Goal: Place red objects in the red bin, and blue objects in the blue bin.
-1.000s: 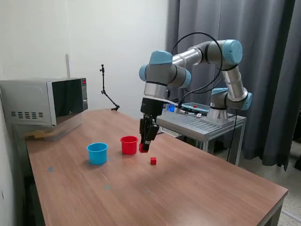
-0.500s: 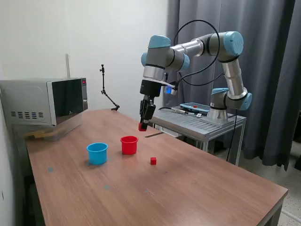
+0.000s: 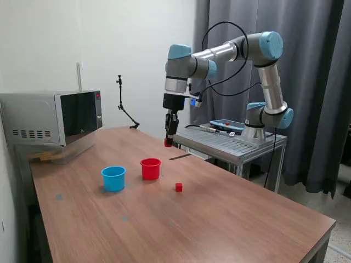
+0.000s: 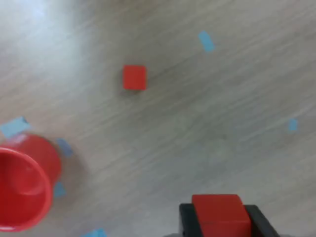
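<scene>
The two-finger gripper (image 3: 168,141) hangs high above the wooden table (image 3: 230,219), fingers clamped on a small solid red cube (image 4: 219,213). A second small red cube (image 3: 179,187) lies at four o'clock of the round red plastic cup (image 3: 150,169); a light blue plastic cup (image 3: 113,178) stands at its nine o'clock.

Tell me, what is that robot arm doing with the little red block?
The gripper is holding one red cube up in the air, above the wooden table. Another red cube sits on the table near the red cup. The light blue cup stands beside the red one.
</scene>
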Robot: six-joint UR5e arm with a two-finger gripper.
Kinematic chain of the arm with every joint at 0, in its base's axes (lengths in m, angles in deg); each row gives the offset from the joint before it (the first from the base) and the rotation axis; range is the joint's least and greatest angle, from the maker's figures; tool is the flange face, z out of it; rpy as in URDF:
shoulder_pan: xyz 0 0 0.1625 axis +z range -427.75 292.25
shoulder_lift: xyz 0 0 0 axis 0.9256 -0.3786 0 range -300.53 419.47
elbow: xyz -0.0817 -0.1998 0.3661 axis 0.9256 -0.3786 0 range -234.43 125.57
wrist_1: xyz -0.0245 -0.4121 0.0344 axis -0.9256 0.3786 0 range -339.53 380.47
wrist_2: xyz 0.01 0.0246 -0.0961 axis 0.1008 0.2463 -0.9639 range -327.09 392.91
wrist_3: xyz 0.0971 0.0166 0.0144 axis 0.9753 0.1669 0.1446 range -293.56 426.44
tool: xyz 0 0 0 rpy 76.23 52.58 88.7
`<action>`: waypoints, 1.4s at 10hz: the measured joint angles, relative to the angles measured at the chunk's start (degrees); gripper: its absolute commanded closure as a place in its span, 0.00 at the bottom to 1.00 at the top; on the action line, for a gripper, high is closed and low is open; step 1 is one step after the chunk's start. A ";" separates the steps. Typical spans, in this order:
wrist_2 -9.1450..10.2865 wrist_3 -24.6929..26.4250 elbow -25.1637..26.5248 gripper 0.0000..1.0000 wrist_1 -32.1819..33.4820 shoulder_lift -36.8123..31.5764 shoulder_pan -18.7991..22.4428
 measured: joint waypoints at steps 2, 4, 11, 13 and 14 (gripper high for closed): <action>0.00 0.07 2.68 1.00 -0.13 -0.62 -1.72; 0.03 0.09 5.92 1.00 -0.14 -1.25 -4.03; -0.02 0.30 12.27 1.00 0.74 -2.32 -9.78; 0.00 0.78 13.07 1.00 1.54 -2.32 -11.32; 0.00 1.14 13.03 1.00 1.91 -2.23 -12.00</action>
